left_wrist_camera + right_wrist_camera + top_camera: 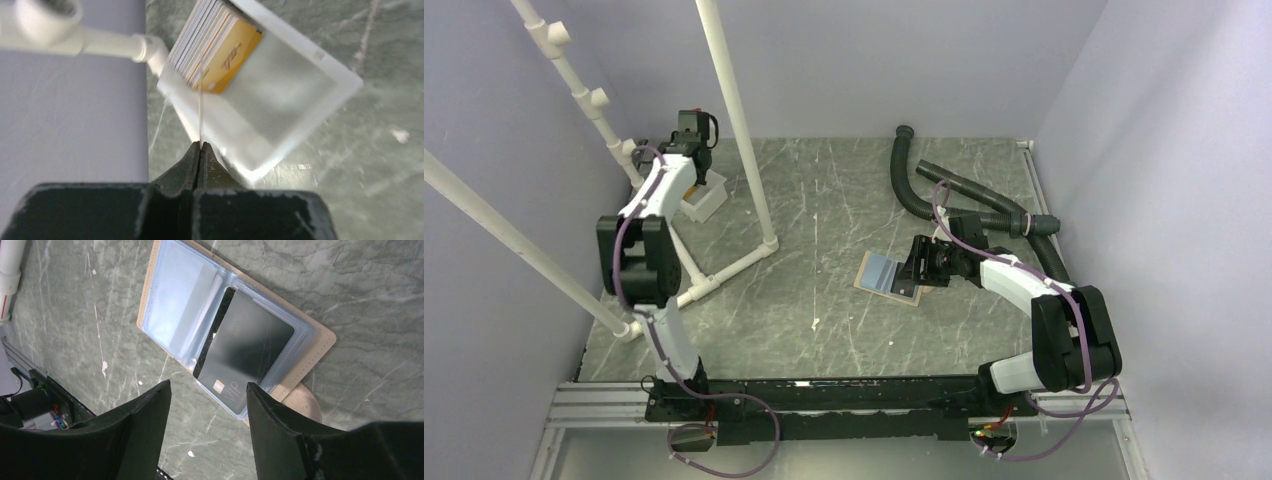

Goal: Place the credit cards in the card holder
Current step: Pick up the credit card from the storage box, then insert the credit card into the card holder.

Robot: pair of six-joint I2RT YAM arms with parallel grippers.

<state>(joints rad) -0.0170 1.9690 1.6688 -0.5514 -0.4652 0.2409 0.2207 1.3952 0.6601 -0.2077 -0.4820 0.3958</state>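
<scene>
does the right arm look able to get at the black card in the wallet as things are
Probably yes: the right tool is open above the wallet, the black card lies in plain view beneath it, and only the clear sleeve over most of it stands between. It lies flat, so gripping may be awkward.

1. Table (pixel 380 285): smooth, marbled grey-green stone look.
2. Tray (pixel 300 95): frosted, translucent white plastic.
3. Cards (pixel 235 55): thin glossy plastic, one golden.
4. Holder (pixel 320 347): matt tan leather-like cover, stitched; shiny clear sleeves inside.
5. Dark card (pixel 250 345): satin sheen.
6. Pipes (pixel 734 110): smooth white plastic.
</scene>
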